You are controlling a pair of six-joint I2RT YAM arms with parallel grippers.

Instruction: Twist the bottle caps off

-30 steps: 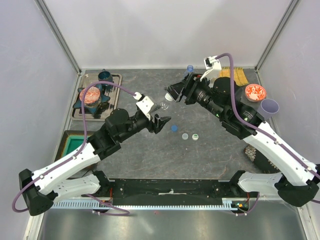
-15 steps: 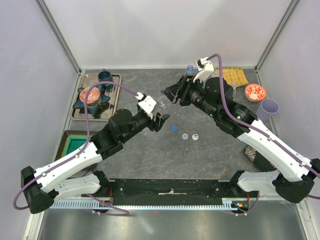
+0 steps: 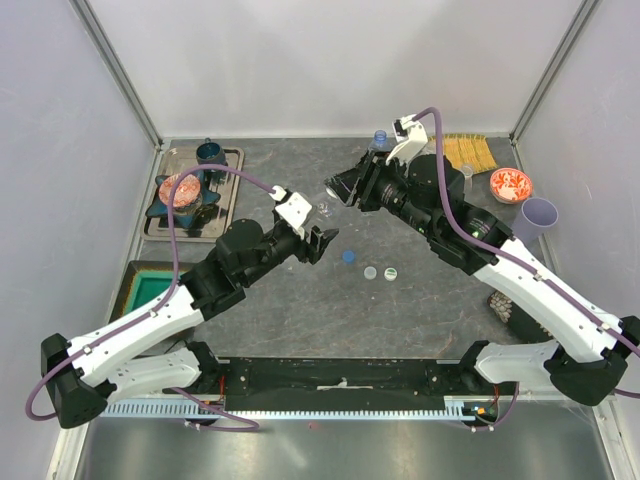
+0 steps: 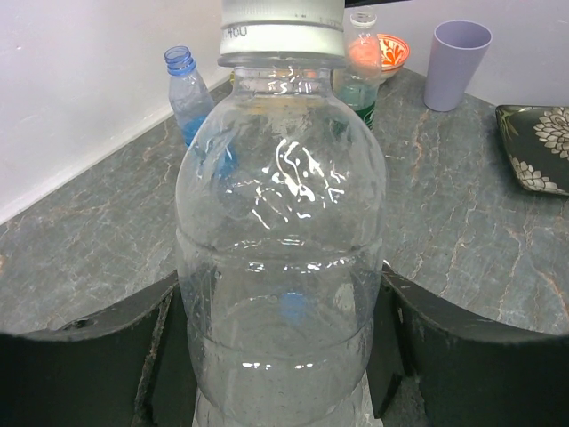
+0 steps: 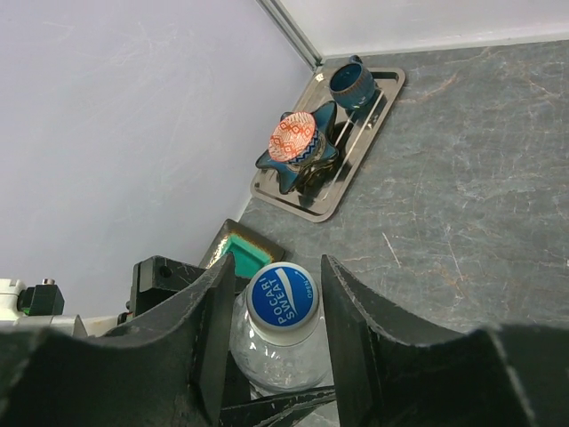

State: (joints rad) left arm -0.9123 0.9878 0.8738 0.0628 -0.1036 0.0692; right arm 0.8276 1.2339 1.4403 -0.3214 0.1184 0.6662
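The cap [image 5: 283,298] of the clear bottle [image 4: 280,249] carries a round blue sticker with "POCARI SWEAT" in white, readable in the right wrist view. On the cap's pale side wall, at the top of the left wrist view, there are small raised marks too faint to read.

The left end effector [image 3: 322,237] is closed on the clear bottle's lower body, with 1 dark finger [image 4: 133,356] pressed to each side. The right end effector [image 3: 340,187] reaches in nearly level at the bottle's top. Its 2 fingers [image 5: 213,338] flank the cap closely. The finger on the right of that frame seems to meet the cap's edge, while a sliver of bottle shoulder shows on the left. Whether it actually grips the cap I cannot tell.

The clear bottle sits just left of centre in the top view, between the 2 end effectors. Its long axis is roughly upright, cap up, in line with the bottles behind it. Its base is clear of the worktop [image 3: 300,310].

A blue bottle [image 4: 187,89] with an open neck stands upright by the back wall. A green bottle [image 4: 360,67] stands upright in the upper middle of the left wrist frame, with a lilac cup [image 4: 456,62] to its right. 3 loose caps [image 3: 370,272] lie on the worktop, lower right of the left end effector.
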